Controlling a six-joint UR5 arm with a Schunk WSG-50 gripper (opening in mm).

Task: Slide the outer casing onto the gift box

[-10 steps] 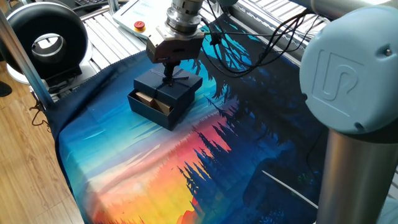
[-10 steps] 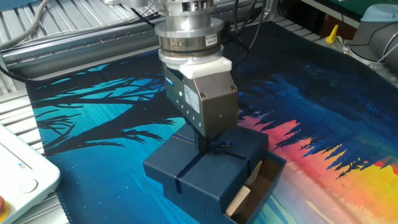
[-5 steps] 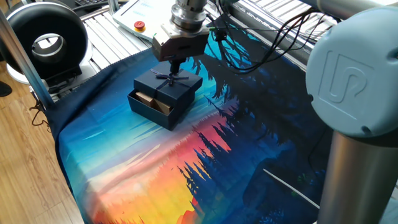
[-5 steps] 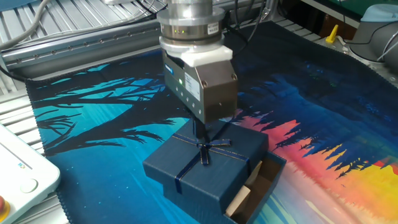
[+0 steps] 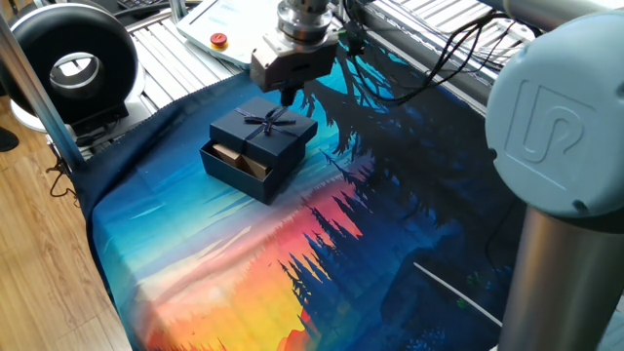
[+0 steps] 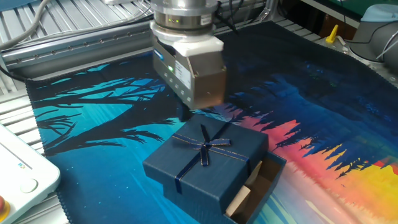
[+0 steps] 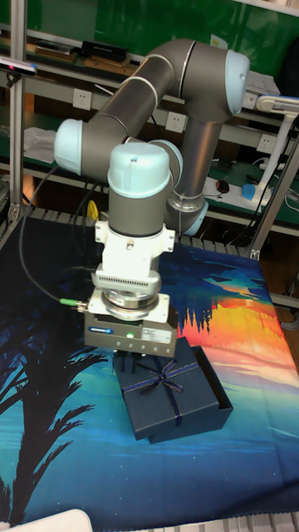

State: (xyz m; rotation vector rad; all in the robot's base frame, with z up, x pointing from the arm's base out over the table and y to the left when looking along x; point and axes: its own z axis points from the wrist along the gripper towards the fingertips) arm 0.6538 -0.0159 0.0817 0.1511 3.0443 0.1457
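Fingers first: they poke down as a dark stub under the gripper (image 6: 185, 114), and whether they're parted or pinched together can't be told from any view, though nothing hangs from them. The gripper hovers just above and behind the back edge of the outer casing (image 6: 208, 158), clear of the ribbon bow (image 6: 205, 146) on its top, not touching.

Now the casing itself: it sits on the gift box (image 6: 264, 180), covering most of it, but not all! One end of the tray pokes out from under the cover on the sunset side, in both fixed views. In that exposed end, tan kraft blocks (image 5: 232, 154) are showing, tucked inside the tray walls; one fixed view gives two tan faces side by side.

So the call here: mostly done, not finished. The cover looks to need one more push along the tray to close that open end. All of it rests on the printed forest cloth (image 5: 224, 263) spread over the table (image 5: 156, 39).
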